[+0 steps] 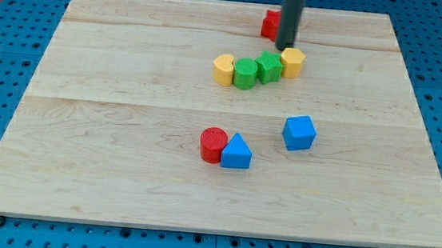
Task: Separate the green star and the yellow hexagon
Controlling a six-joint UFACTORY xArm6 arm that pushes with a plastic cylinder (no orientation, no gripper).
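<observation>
The green star (269, 67) and the yellow hexagon (293, 63) touch each other near the view's top centre, the hexagon on the star's right. They end a row that also holds a green cylinder (245, 73) and a yellow block (223, 69) to the left. My tip (286, 48) is just above the row, at the upper left edge of the hexagon and above the star's right side.
A red block (271, 24) sits behind the rod near the board's top edge, partly hidden. A red cylinder (213, 145) and a blue triangle (236, 152) touch lower down. A blue cube (299, 133) lies to their right. The wooden board (108, 130) rests on a blue pegboard.
</observation>
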